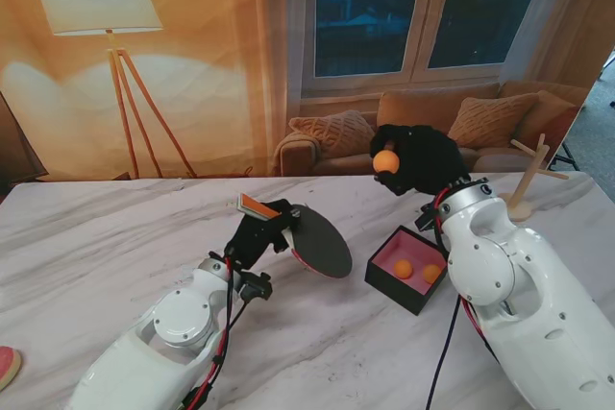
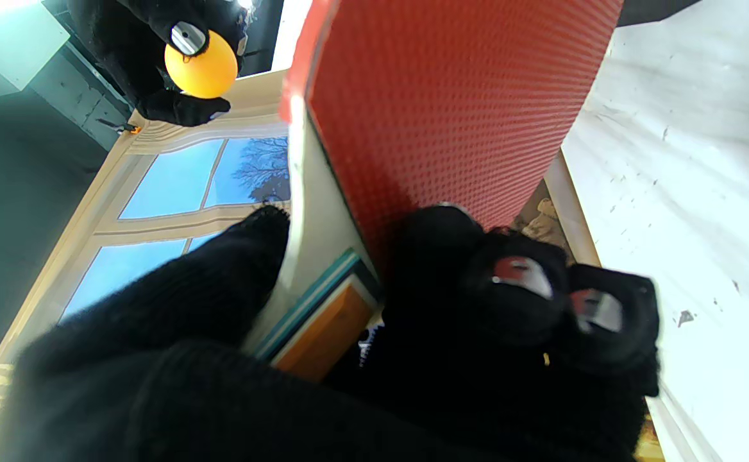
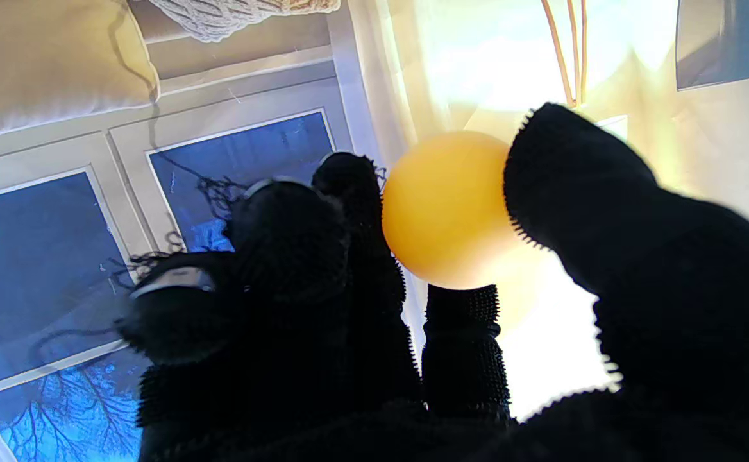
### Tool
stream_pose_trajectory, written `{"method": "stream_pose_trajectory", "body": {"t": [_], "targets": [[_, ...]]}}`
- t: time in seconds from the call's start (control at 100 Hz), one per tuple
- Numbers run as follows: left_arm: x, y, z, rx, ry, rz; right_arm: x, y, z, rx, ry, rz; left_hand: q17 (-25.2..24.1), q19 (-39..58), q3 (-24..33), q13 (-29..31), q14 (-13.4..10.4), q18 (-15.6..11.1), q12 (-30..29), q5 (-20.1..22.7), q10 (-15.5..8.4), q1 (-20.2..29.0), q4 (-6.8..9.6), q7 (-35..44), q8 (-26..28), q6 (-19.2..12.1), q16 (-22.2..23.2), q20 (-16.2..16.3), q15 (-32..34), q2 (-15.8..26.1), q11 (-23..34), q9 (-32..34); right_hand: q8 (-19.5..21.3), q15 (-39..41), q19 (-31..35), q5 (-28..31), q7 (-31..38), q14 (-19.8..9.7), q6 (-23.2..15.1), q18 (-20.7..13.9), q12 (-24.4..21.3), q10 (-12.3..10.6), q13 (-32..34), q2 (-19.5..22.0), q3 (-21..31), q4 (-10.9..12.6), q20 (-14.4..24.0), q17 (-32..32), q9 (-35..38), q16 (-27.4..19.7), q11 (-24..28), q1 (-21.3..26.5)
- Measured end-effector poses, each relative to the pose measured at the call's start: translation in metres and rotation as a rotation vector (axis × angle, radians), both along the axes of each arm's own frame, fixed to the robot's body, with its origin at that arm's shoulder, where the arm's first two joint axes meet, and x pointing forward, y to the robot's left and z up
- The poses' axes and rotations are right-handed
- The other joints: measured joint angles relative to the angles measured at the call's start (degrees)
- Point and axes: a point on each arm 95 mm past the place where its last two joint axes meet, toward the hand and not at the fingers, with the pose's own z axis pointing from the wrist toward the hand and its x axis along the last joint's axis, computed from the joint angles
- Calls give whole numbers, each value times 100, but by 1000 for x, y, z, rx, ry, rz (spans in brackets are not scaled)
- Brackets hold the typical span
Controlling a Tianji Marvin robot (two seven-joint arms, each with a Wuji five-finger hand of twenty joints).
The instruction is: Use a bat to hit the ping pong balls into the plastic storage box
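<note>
On the marble worktop [image 1: 115,228], the left hand [image 1: 258,235] grips the bat [image 1: 320,240] by its handle, blade angled toward the storage box [image 1: 408,270] holding two balls, while beyond it the right hand [image 1: 420,161] pinches an orange ping pong ball [image 1: 385,161] aloft, apparently ready to serve
</note>
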Motion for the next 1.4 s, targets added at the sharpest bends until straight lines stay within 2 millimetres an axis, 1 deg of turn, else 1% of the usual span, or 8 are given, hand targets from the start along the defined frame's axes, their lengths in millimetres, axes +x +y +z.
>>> {"method": "stream_pose_trajectory", "body": {"t": [0.41,0.9,1.16,1.18,1.27,1.32,1.36,1.4], "targets": [[0,-9,-4,8,13,-43,-4,0,5,19,-5,5,0,0,0,0,0,0,0,0,0,-2,0,0,0,-1,0,0,0,0,-1,0,-7,-38,0,0,-66,0,0,0,19,-12,-47,163,-121,11,0,-93,2,49,-64,0],[9,-24,-2,-32,11,-63,-9,8,-11,3,88,43,-160,-31,1,-19,-2,0,0,0,-2,-2,0,0,0,-4,-1,-62,-151,0,-51,-6,-57,-211,-12,1,-213,-7,5,-35,106,-112,-399,366,-216,23,-1,-502,-130,61,-310,-85],[15,-34,3,-53,5,-78,-12,6,-19,3,131,51,-302,-92,1,-137,-2,0,0,-5,-2,14,0,0,0,-4,31,-66,-226,0,-76,-54,21,-368,-151,11,-278,-65,88,-47,114,-234,-784,809,-213,58,120,-814,-553,141,-540,-635],[16,-34,4,-54,4,-79,-13,6,-20,4,132,52,-302,-92,1,-137,-2,0,0,-5,-2,14,0,0,0,-4,45,-66,-227,0,-76,-54,23,-370,-154,11,-278,-65,93,-47,113,-235,-787,809,-213,167,123,-822,-557,141,-541,-677],[18,-36,5,-58,4,-83,-14,5,-22,8,136,51,-304,-92,1,-137,-2,0,0,-5,-2,14,0,0,0,-4,54,-66,-229,0,-76,-54,144,-424,-200,11,-414,-65,102,-47,53,-236,-843,959,-213,183,189,-883,-664,199,-503,-721],[19,-37,5,-59,6,-84,-14,4,-22,10,137,50,-304,-93,1,-137,-2,0,0,-5,-2,15,0,0,0,-4,55,-66,-230,0,-77,-54,323,-433,-218,17,-569,-65,108,-46,23,-236,-848,982,-213,400,228,-902,-827,200,-624,-761],[20,-38,5,-60,8,-86,-15,3,-22,11,137,49,-305,-95,1,-137,-2,0,0,-5,-2,15,0,0,0,-4,57,-66,-234,0,-78,-54,456,-448,-257,50,-717,-68,124,-42,-6,-236,-970,1040,-210,435,255,-959,-920,210,-694,-882],[21,-39,5,-61,10,-87,-15,3,-22,11,138,47,-306,-96,0,-137,-2,0,0,-5,-2,15,0,0,0,-4,57,-67,-236,0,-78,-54,619,-498,-274,120,-922,-68,161,-39,-23,-227,-969,1109,-210,743,262,-1020,-1037,212,-756,-1023]]}}
